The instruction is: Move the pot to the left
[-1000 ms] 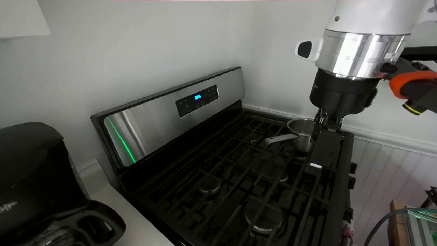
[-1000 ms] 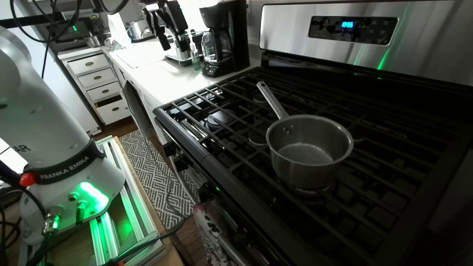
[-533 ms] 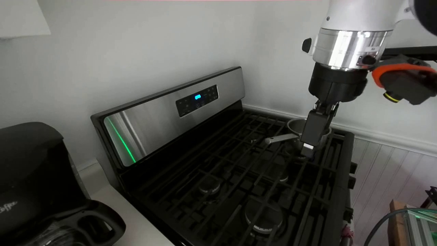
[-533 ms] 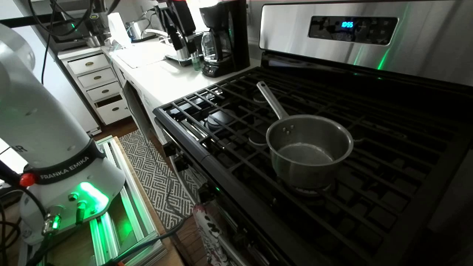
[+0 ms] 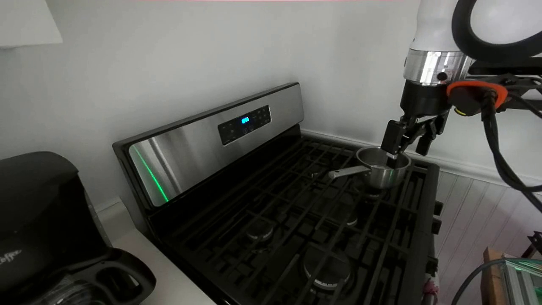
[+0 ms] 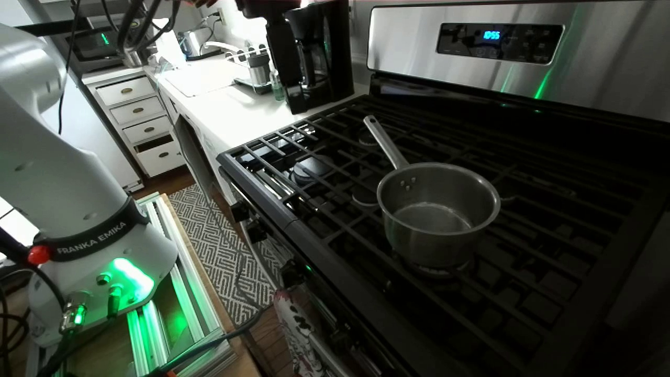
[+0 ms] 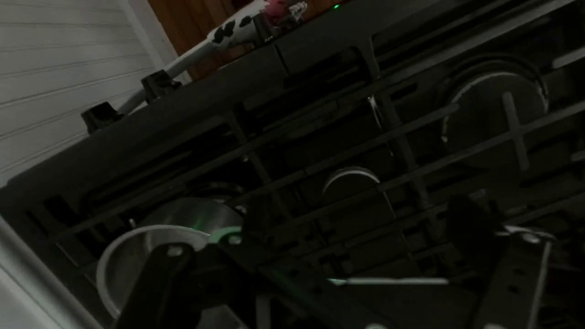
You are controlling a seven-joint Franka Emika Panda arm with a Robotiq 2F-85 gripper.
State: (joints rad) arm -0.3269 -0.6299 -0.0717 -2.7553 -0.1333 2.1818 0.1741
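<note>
The pot, a shiny silver saucepan (image 5: 384,178), stands upright on the stove grate in both exterior views (image 6: 434,248). In an exterior view its long handle (image 6: 384,140) points toward the counter with the coffee maker. In the wrist view the pot (image 7: 183,212) is at the lower left, partly covered by the gripper's linkage, with its handle hidden. My gripper (image 5: 408,146) is open and empty, fingers pointing down. It overlaps the pot's rim in that view, but in an exterior view the gripper (image 6: 298,97) hangs well apart from the pot. The fingers also show spread in the wrist view (image 7: 365,219).
The black stove (image 6: 314,241) has raised grates and several burners. Its back panel (image 5: 190,152) stands along the wall. A black coffee maker (image 5: 38,203) sits on the counter beside the stove. A patterned towel (image 6: 298,330) hangs at the oven front.
My gripper has turned, so both fingers now show apart. In the exterior views it moved away from the camera in one and toward the coffee maker, lower, in another. The pot has not moved.
</note>
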